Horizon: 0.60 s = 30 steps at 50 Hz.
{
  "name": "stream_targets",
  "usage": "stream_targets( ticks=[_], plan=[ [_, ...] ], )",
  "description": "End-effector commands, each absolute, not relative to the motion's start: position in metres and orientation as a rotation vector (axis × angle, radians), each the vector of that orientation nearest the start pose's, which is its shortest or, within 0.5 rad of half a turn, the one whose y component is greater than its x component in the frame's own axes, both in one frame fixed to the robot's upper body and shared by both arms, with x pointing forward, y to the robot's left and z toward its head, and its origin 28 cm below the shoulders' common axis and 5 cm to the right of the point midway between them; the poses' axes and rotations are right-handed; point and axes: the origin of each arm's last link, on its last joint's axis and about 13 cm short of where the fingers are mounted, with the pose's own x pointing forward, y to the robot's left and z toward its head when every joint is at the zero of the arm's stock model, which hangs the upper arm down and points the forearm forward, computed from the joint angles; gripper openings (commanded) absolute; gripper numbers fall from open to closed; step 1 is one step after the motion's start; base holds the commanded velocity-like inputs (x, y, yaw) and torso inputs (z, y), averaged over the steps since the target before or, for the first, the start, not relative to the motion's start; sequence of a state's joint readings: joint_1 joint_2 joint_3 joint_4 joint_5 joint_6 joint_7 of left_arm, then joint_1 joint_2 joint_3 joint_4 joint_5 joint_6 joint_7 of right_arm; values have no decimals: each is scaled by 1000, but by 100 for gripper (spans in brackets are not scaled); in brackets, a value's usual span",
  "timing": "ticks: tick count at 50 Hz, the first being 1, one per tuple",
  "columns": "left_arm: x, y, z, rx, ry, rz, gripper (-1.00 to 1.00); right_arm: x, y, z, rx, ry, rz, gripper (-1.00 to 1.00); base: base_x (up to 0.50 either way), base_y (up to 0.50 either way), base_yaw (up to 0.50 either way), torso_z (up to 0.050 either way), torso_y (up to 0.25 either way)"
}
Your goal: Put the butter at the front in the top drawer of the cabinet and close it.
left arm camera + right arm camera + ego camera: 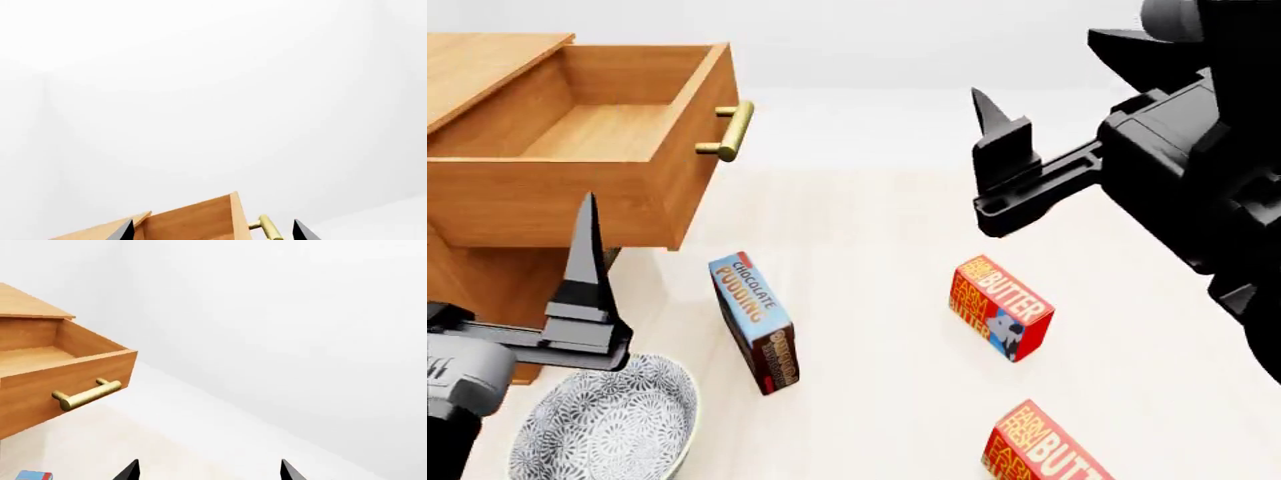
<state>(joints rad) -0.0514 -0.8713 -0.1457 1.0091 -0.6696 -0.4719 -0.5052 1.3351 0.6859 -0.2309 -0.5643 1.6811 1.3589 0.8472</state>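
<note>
Top drawer [587, 190] open (butter [1002, 307] on floor)

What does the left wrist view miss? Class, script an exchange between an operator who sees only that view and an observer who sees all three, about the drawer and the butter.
Operator: I see only a corner of the top drawer and its handle. Is anything inside it?
Observer: No. The head view looks into it, and its inside is bare wood.
Operator: Where is the butter I should take?
Observer: The butter lies on the white surface at the head view's bottom edge, nearer the robot than the other carton.
</note>
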Motion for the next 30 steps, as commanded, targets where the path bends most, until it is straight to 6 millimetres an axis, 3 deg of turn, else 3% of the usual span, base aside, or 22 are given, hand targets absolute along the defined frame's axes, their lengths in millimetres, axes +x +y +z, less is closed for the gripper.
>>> stream_targets(
  ticks=[1,8,14,21,30],
  plan=[
    [136,279,212,271,-522,-34,100,221,-166,374,-517,15,354,100,0,0,0,0,0],
    [139,278,211,260,-532,-52,100,252,-194,376,-530,178,330,100,0,0,0,0,0],
    [142,277,211,264,-558,-56,100,289,-205,365,-467,322,333,100,0,0,0,0,0],
    [143,277,210,252,-572,-64,100,329,-201,361,-346,441,320,100,0,0,0,0,0],
    [145,274,208,237,-565,-71,100,366,-194,342,-343,623,326,100,0,0,0,0,0]
  ],
)
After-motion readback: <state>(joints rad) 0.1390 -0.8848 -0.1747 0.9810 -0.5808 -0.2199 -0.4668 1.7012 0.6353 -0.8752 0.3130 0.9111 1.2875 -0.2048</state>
